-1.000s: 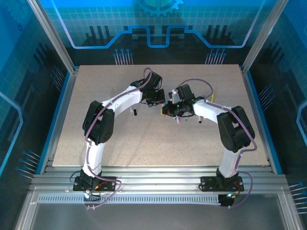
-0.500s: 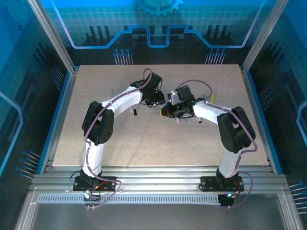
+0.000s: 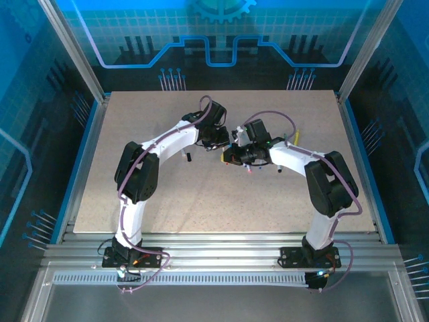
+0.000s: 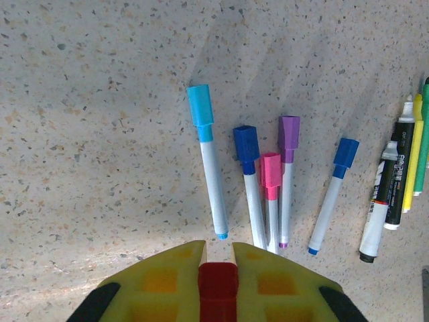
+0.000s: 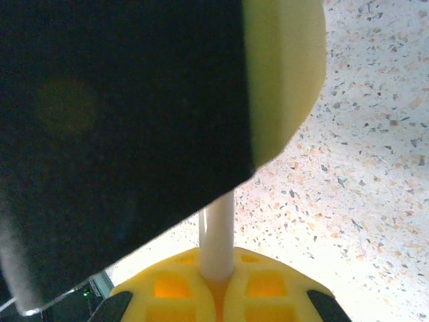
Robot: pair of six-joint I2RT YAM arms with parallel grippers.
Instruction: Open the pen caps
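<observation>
**Figure: Red cap in the left gripper, white pen body in the right**

The left gripper (image 4: 218,252), at 6 o'clock in the left wrist view, is clenched on a red cap (image 4: 218,290) that sits between its yellow fingers (image 4: 167,278).

Beyond it, five capped pens lie flat on the speckled table (image 4: 94,134), with their caps toward 12 o'clock. From 11 to 2 o'clock these are a light blue cap (image 4: 200,104), a dark blue cap (image 4: 246,143), a pink cap (image 4: 271,170), a purple cap (image 4: 289,132) and a blue cap (image 4: 346,152). The dark blue, pink and purple pens lie just beside one another.

At 3 o'clock lie a black-and-white marker (image 4: 377,204), a black marker (image 4: 401,171), a yellow pen (image 4: 413,157) and a green pen (image 4: 424,144), side by side.

The right gripper (image 5: 218,260) grasps a white pen body (image 5: 218,231) that runs toward 12 o'clock. The far end of that pen is hidden behind a blurred black and yellow shape (image 5: 134,100).

From above, both arms meet near the table's middle.
</observation>
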